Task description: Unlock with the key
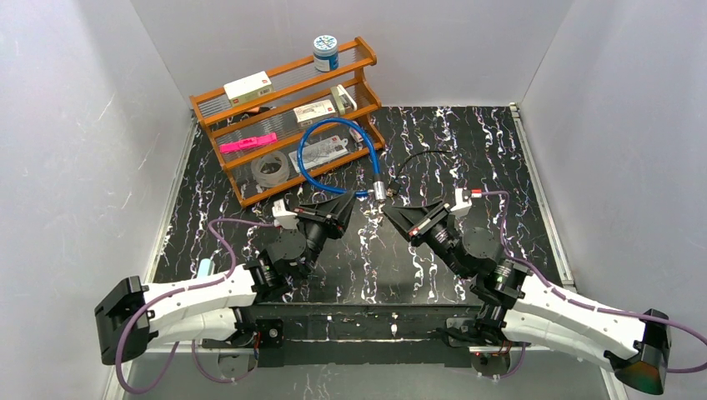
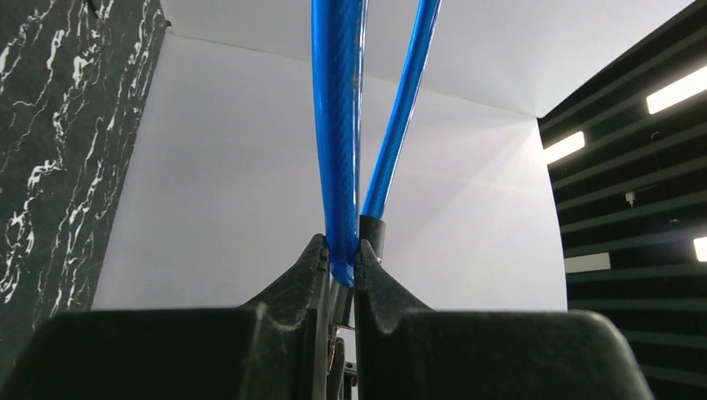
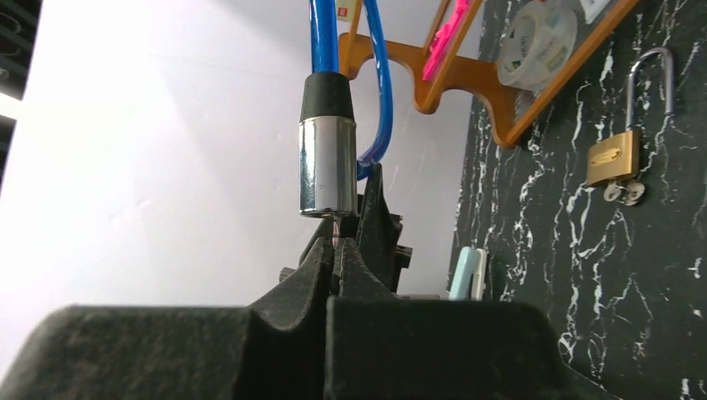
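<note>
The top view places the blue cable (image 1: 321,158) as a loop in front of the wooden rack (image 1: 283,117), with its chrome lock barrel (image 1: 379,190) above the middle of the black marbled table (image 1: 467,150), between the two arms. From that height, we cannot read either grip.

The left wrist view shows the left gripper (image 2: 342,248) clamped on the blue cable, close to the end. Two runs of the cable rise out of frame, so the loop is cut off here.

The right wrist view shows the right gripper (image 3: 336,248) with its jaws pressed together directly under the chrome lock barrel, which stands upright. A thin sliver (image 3: 335,222) bridges the tips and the barrel. It is too small for us to tell what it is.

Only this view shows a brass padlock (image 3: 613,157) lying on the table with small keys (image 3: 625,193) at its base.
</note>
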Controlling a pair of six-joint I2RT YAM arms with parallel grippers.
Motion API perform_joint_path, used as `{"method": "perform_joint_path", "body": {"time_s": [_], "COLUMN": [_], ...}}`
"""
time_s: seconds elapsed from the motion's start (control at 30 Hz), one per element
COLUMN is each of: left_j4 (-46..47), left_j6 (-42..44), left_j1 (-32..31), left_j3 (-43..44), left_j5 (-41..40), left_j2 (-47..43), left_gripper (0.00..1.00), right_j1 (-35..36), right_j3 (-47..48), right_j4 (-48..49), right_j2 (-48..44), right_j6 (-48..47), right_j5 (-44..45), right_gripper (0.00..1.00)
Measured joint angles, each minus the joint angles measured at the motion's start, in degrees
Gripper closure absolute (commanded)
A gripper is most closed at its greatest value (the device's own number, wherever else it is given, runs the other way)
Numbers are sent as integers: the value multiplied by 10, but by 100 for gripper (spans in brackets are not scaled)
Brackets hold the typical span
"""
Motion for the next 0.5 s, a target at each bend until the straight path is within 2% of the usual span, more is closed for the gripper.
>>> {"method": "perform_joint_path", "body": {"time_s": [0.5], "left_j4": [125], "left_j6": [33], "left_j1": [5], "left_j3": [3], "left_j5": [22], "left_j2": [36], "left_gripper": [100], "right_j1": [-7], "right_j3": [-81], "right_j4": [226], "right_j2": [18], "right_j6": [41], "right_j5": [-49], "right_gripper": [99]}}
